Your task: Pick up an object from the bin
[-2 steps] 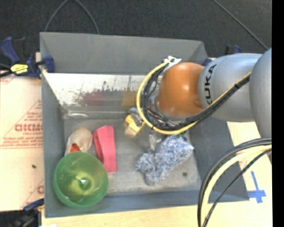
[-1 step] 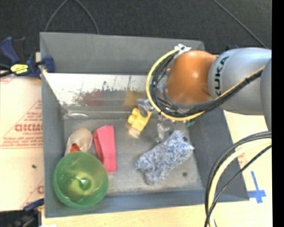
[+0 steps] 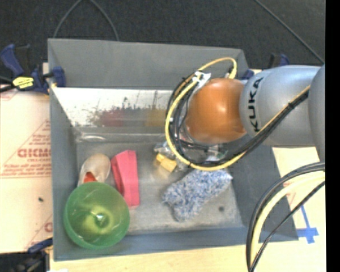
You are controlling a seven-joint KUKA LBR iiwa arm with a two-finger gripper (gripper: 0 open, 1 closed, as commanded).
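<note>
Camera view, left to right: a green bowl (image 3: 96, 215) sits in the near-left corner of the bin (image 3: 150, 208), then a pale scoop (image 3: 95, 168) and a pink block (image 3: 126, 175). A small, chunky yellow piece (image 3: 165, 162) lies mid-bin, right by the claw (image 3: 169, 151), with a speckled blue cloth (image 3: 195, 192) beside it. This looks like the approach step; next the claw needs to settle squarely over the yellow piece. I cannot tell whether the claw is spread or pressed together, because the orange cover (image 3: 215, 111) hides it.

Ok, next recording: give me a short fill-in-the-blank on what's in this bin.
1. The bowl in the bin's lower left corner is ____ in colour.
2. The block just right of the bowl is ____.
3. The blue-grey cloth lies just below the arm's ____ wrist cover.
Missing words: green, pink, orange.
</note>
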